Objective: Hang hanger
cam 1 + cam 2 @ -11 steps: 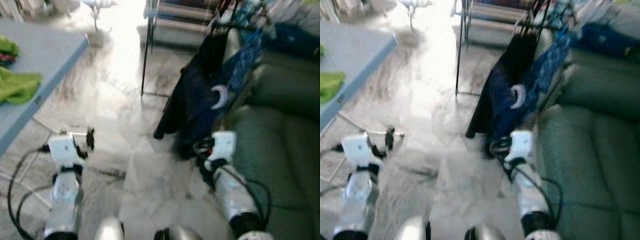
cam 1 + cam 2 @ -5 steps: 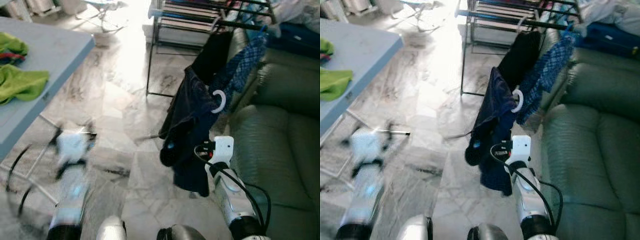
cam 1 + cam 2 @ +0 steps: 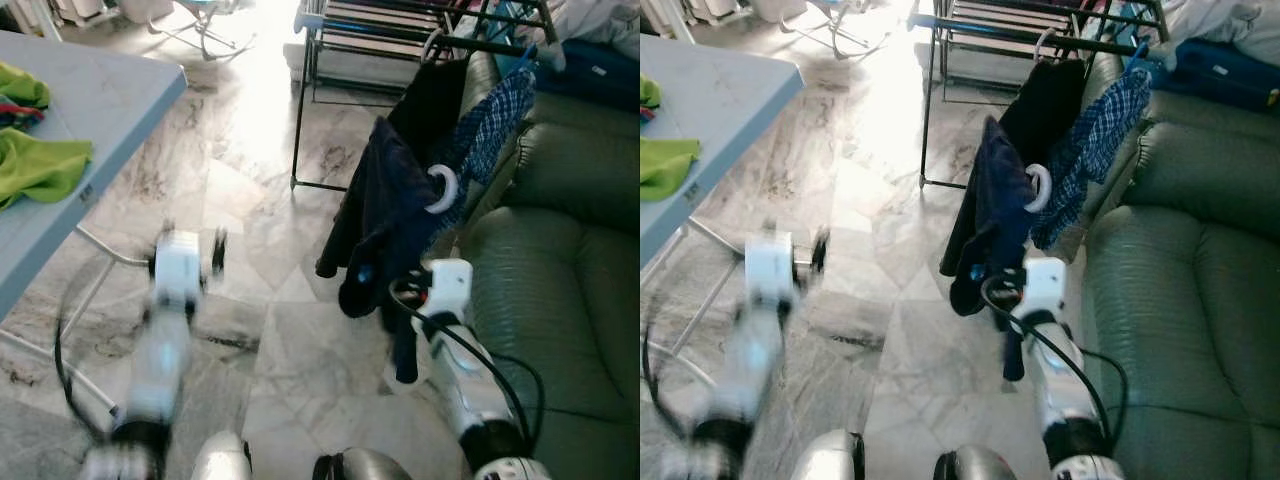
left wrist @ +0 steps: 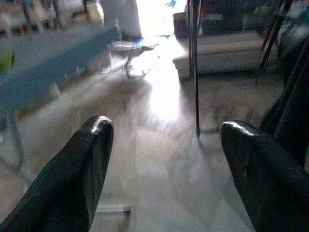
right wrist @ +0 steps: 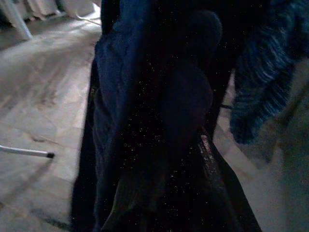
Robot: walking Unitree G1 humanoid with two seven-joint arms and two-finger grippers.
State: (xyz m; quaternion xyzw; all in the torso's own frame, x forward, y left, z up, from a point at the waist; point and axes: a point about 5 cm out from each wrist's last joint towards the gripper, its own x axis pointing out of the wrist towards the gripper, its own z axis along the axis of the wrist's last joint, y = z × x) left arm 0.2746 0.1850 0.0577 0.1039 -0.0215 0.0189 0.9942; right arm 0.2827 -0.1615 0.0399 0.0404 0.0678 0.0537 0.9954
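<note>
a grey-veined marble tile floor (image 3: 270, 200) is seen across the middle of the room, w/ a green cushioned sofa (image 3: 560, 270) along its right side and a pale blue table top (image 3: 90, 130) at the left, bright green cloths (image 3: 40, 165) lying near that table's left edge. a black metal clothes rack (image 3: 400, 30) is stood at the far end of the floor, just beside the sofa's far corner; a black garment (image 3: 425, 95) and a blue-white checked shirt (image 3: 495, 120) are hung from its rail. a dark navy garment (image 3: 385, 215) on a white plastic hanger (image 3: 441, 190) is held up in front of the rack, hook end uppermost, apart from the rail; its hem is draped down past the right gripper (image 5: 193, 145). in the right wrist view the fingers are buried in dark cloth, so whether they are pinched can't be told. the left gripper (image 4: 164, 159) is blurred, raised over the floor near the table's near corner; its two black fingers (image 4: 84, 164) are spread wide apart w/ nothing between.
</note>
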